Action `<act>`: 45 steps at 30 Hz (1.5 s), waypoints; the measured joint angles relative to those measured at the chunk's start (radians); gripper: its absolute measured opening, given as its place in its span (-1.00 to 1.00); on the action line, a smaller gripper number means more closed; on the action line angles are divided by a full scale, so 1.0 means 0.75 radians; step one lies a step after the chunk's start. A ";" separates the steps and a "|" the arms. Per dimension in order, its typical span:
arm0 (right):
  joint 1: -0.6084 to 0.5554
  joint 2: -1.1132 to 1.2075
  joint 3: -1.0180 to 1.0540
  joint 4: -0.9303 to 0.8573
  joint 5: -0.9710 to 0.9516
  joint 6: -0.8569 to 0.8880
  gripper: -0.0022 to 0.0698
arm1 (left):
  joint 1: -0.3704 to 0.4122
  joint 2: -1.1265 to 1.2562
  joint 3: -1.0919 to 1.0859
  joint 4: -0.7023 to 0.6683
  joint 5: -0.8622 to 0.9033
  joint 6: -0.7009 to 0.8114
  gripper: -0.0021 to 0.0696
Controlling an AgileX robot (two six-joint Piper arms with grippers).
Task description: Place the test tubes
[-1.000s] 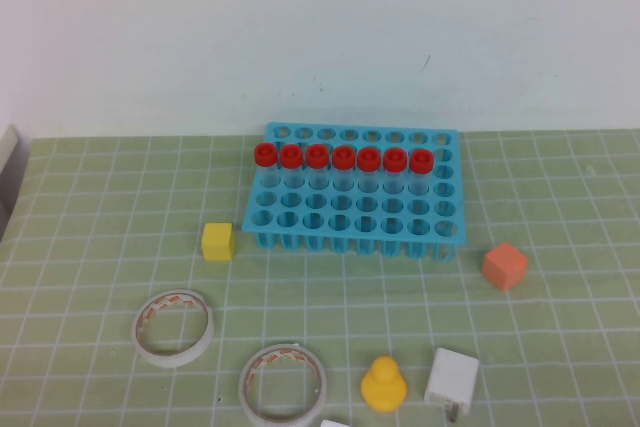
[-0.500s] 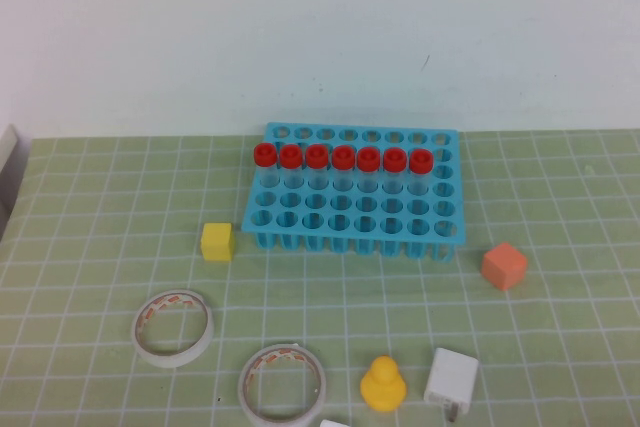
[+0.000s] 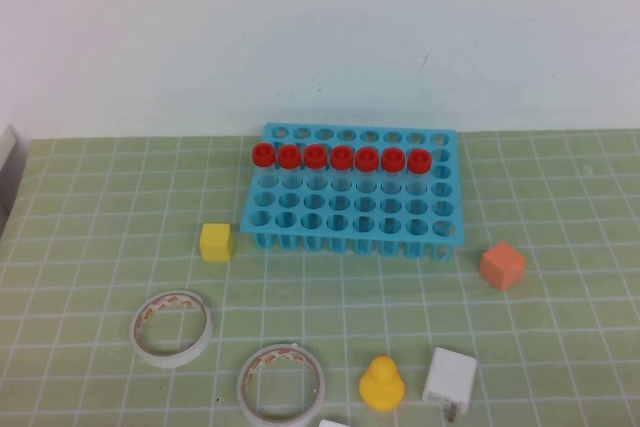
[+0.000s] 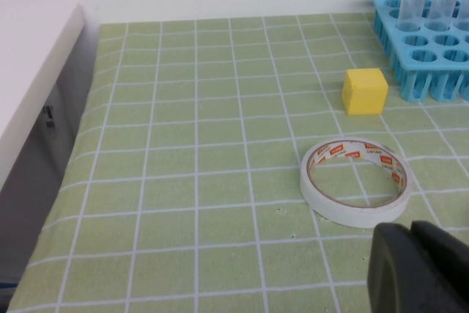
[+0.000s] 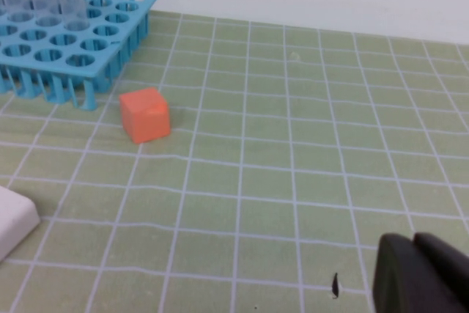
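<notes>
Seven test tubes (image 3: 340, 169) with red caps stand upright in a blue rack (image 3: 350, 215) at the table's (image 3: 560, 347) middle back, close to the white wall. They form one line across, apparently in the second row from the back, though the angle makes the row hard to confirm, and they fill the holes from the rack's left end. The table has a green mat with a white grid. A yellow cube (image 3: 216, 242) sits just beside the rack's front left corner, not touching it. An orange cube (image 3: 502, 266) sits near the front right corner, apart from the rack. Toward the near edge lie two white tape rolls, both flat: the left roll (image 3: 171, 327) and the middle roll (image 3: 282, 384). A yellow duck (image 3: 381, 384) and a white charger (image 3: 450, 381) stand side by side to the right of them. Neither arm shows in the high view. The left end effector (image 4: 412, 236) appears only in its wrist view, low over the near left part of the mat, just short of the left roll, with its fingers pressed together and nothing held. The right end effector (image 5: 414, 247) is likewise low over bare mat on the near right, with the orange cube well ahead of it, closed tight and empty.
</notes>
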 joint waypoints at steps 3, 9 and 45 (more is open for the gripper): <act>-0.024 0.000 0.000 -0.001 0.000 0.000 -0.94 | 0.000 0.000 0.000 0.000 0.000 0.000 -0.95; -0.037 0.000 0.000 -0.001 0.000 0.000 -0.94 | 0.000 0.000 0.000 0.000 0.000 0.000 -0.95; -0.048 0.000 0.000 -0.001 0.000 0.000 -0.94 | -0.002 0.000 0.000 0.000 0.000 0.000 -0.95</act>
